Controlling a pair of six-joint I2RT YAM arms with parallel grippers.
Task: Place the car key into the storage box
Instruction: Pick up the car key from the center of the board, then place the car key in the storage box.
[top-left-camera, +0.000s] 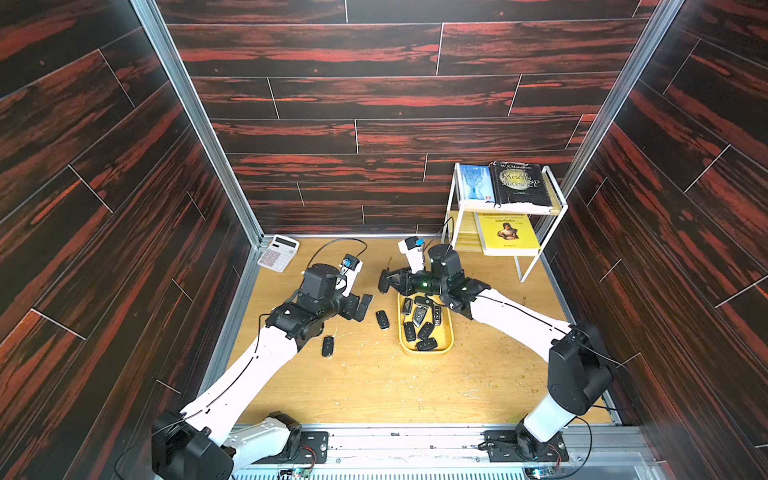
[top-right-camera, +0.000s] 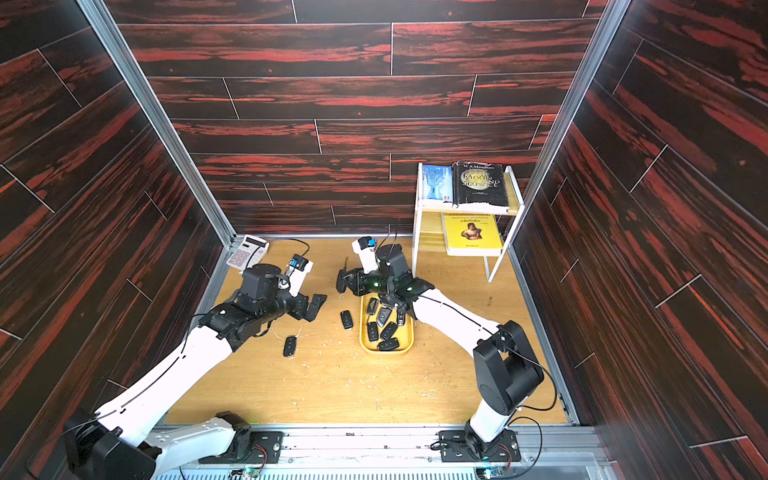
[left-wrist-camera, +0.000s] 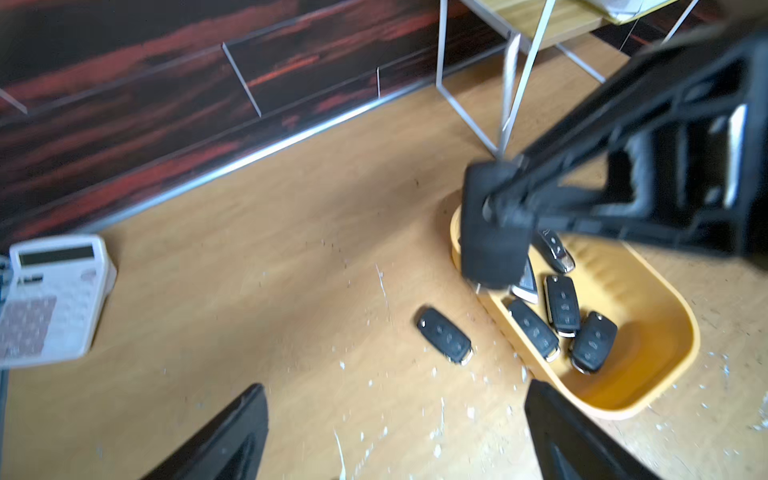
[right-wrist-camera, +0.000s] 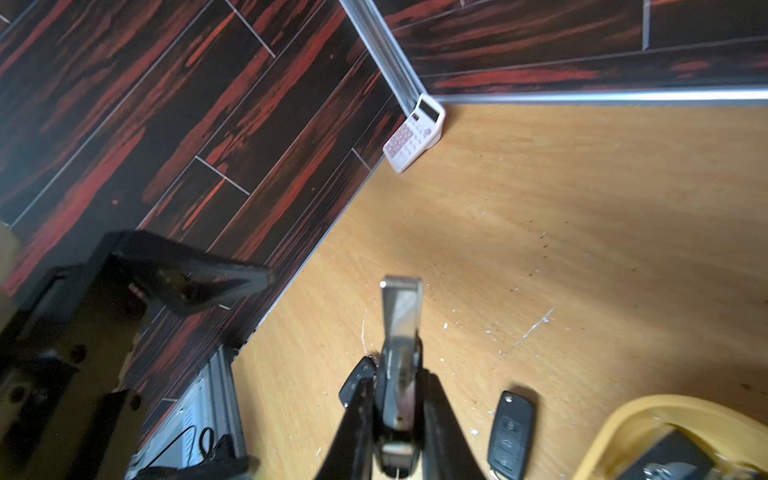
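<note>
A white calculator (top-left-camera: 277, 252) sits in the far left corner of the wooden table (top-left-camera: 374, 386). Next comes the left gripper (top-left-camera: 363, 306), a little above the table. Its fingers (left-wrist-camera: 224, 436) are wide apart and hold nothing.

A loose key (top-left-camera: 328, 346) lies flat on the table close to the left arm. A second key (top-left-camera: 382, 319) lies flat just beside the left side of the storage box (top-left-camera: 446, 345), not in it.

The right gripper (top-left-camera: 392, 282) is up in the air near the far end of the box. Its fingers (right-wrist-camera: 353, 424) are pressed tight on the car key (left-wrist-camera: 492, 232). The black part of the key is in the grip, and its shiny metal blade (right-wrist-camera: 401, 316) sticks out. The car key hangs by the far end of the box and is not lying inside it.

The storage box is yellow and low, and part of it lies under the right arm. Many black keys (top-left-camera: 426, 331) lie in it, some on top of each other.

On the far right stands a white shelf (top-left-camera: 464, 232). A blue book (top-left-camera: 476, 185) and a black book (top-left-camera: 519, 183) lie on top, and a yellow book (top-left-camera: 508, 233) lies below.
</note>
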